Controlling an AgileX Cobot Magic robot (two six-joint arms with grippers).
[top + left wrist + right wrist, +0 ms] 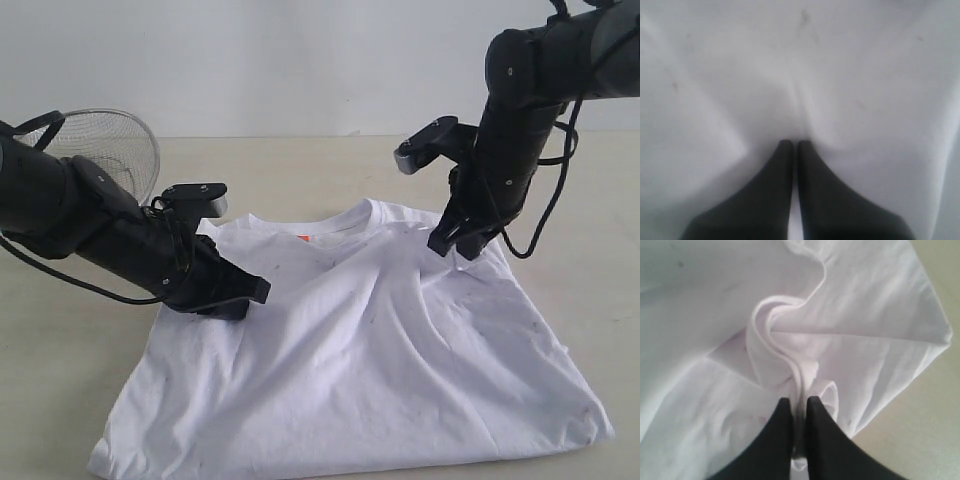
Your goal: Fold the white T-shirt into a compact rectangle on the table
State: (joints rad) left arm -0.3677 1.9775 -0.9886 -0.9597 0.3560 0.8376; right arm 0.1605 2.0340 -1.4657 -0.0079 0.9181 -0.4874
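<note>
- One white short-sleeved cotton T-shirt (380,350) lies spread on the pale beige table (330,170); its small orange neck tag (303,238) is too small to read.
- Two grippers: left gripper (255,292) pinches shoulder cloth; right gripper (455,245) clamps a bunched fold.
- One round wire-mesh basket (110,150) stands behind the left arm.

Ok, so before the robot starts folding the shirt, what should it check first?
1. Right gripper has cloth: ok, a bunched fold of the shirt sits pinched between its shut fingers.
2. Left gripper has cloth: cannot tell. It is shut, with its tips pressed into the shirt and creases running to them.
3. Shirt smooth: not ok, it is wrinkled across the body.
4. Basket out of the way: ok, it stands behind the left arm, off the shirt.
5. Bare table beyond the collar: ok.
</note>
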